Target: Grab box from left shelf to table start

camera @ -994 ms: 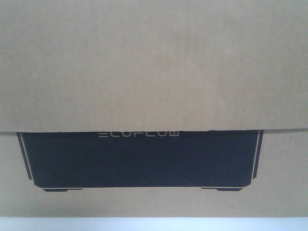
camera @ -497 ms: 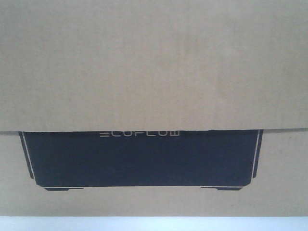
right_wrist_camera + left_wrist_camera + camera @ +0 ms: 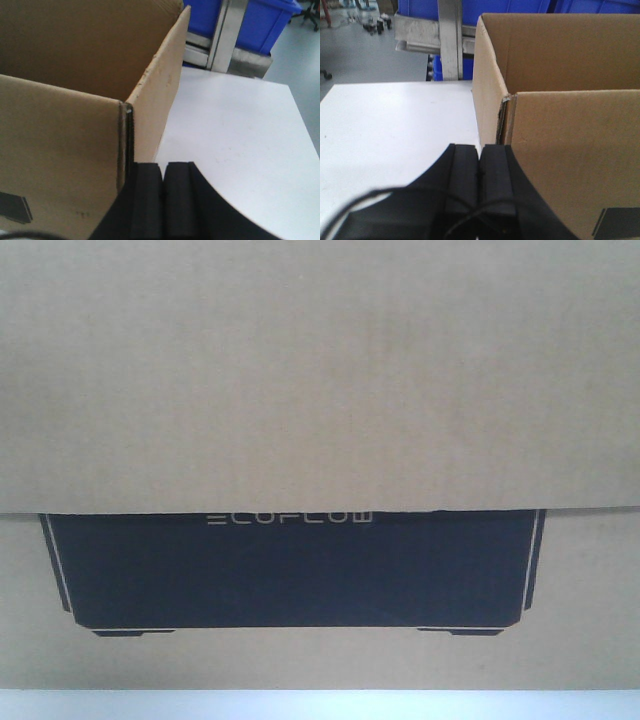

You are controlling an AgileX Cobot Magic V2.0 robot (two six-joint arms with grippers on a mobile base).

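White matte tabletop (image 3: 395, 125), smooth, lightly specked, on a grey workshop floor. Nearest: two black foam-padded grippers, one at each front corner of the box. Left gripper (image 3: 480, 182): pads pressed together, holding nothing, beside the corner. Right gripper (image 3: 162, 200): likewise closed and empty. One box (image 3: 320, 370), brown corrugated cardboard, top open, standing on the table; bare surface lies to either side. Beyond: metal shelf frame (image 3: 451, 40), blue bins (image 3: 260, 25).
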